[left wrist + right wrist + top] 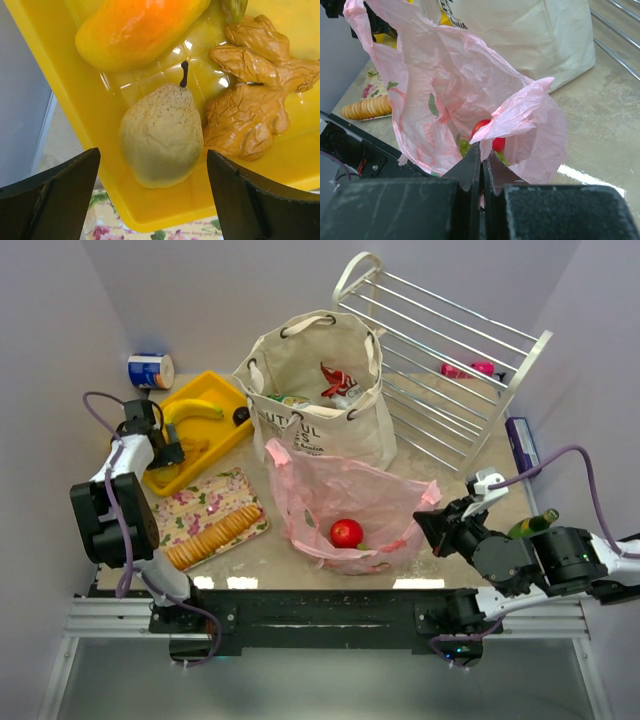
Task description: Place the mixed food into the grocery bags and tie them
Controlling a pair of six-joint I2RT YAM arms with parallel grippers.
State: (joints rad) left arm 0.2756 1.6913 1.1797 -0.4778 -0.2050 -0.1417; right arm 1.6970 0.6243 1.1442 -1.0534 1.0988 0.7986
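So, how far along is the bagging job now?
Partly done. A red packet sits in the canvas tote and a red apple in the pink plastic bag. The right jaws are shut on that bag's edge; the left jaws stand open either side of a pear. Remaining: the yellow tray fruit, and tying both bags.

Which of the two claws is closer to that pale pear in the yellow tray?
The left. The left gripper hangs open over the pear in the yellow tray, a finger on each side. The right gripper is well away, shut on the edge of the pink bag.
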